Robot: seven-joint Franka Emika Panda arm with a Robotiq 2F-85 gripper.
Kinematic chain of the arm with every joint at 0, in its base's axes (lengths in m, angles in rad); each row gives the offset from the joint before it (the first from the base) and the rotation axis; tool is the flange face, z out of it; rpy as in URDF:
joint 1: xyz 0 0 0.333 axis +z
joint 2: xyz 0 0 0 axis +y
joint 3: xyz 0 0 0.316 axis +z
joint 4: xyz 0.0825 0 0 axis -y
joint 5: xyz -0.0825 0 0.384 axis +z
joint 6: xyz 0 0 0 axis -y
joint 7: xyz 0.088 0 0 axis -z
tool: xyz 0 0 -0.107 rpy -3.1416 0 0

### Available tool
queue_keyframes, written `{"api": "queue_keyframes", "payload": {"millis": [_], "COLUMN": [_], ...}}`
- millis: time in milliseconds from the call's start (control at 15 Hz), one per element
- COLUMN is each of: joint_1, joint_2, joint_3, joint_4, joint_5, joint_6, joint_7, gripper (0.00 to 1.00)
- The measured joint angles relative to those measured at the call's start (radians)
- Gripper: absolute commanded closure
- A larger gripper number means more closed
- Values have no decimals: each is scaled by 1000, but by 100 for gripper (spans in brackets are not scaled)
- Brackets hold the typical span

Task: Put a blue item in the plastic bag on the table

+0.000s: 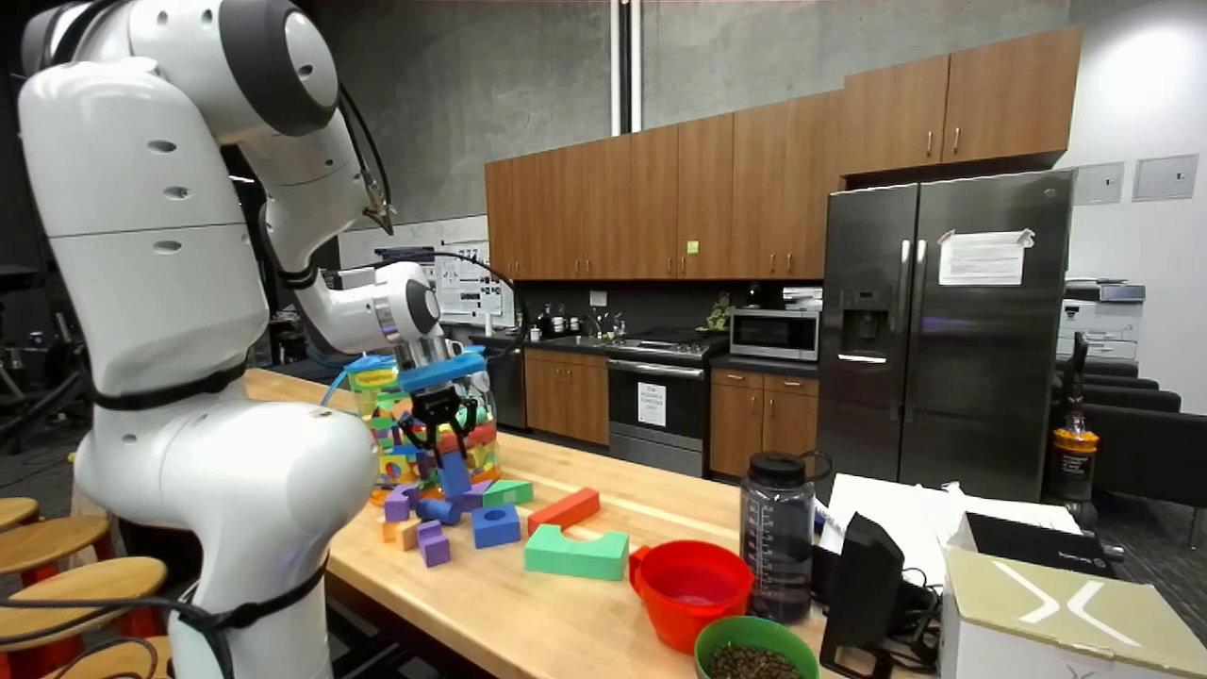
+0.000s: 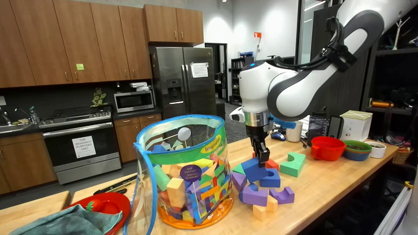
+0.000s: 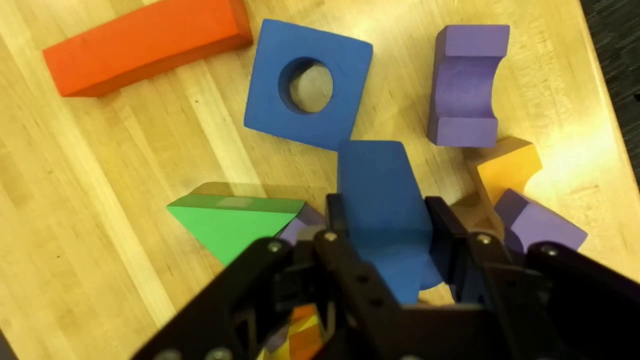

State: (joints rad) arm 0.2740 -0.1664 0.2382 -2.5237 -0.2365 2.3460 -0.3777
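A blue block (image 3: 382,185) sits between the fingers of my gripper (image 3: 384,205) in the wrist view, both fingers against its sides. In both exterior views this block (image 1: 454,474) (image 2: 252,170) hangs tilted from the gripper (image 1: 450,443) (image 2: 262,159), low over other blocks; whether it touches them I cannot tell. A blue block with a round hole (image 3: 270,65) and a blue cylinder (image 1: 438,511) lie close by. The clear plastic bag (image 2: 176,157) stands open-topped on the table (image 2: 313,192), beside the gripper, with multicoloured blocks inside. The bag (image 1: 375,380) is partly behind the arm in an exterior view.
Purple (image 3: 465,90), orange (image 3: 510,165), green (image 3: 235,220) and red blocks (image 3: 150,45) lie around the gripper. A green arch block (image 1: 575,554), red bowl (image 1: 693,585), green bowl (image 1: 712,651) and bottle (image 1: 778,538) stand farther along. A red plate (image 2: 122,204) holds a cloth.
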Motion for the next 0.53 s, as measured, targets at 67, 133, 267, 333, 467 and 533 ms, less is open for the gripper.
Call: {"api": "queue_keyframes", "payload": {"millis": [67,133,267,333,467,533], "joint_1": [-1,-1,-2,-2,-3,-5], "joint_2": [6,11,20,22,27,29], "joint_3": [0,0,0,0,0,0], "joint_4": [0,0,0,0,0,0], "joint_5": [-11,-20,-35,-38,-41,-41], "joint_6": [11,20,35,40,48,50], "joint_7": [4,9,16,17,17,17], "gripper": [52,32,22,16,3,1]}}
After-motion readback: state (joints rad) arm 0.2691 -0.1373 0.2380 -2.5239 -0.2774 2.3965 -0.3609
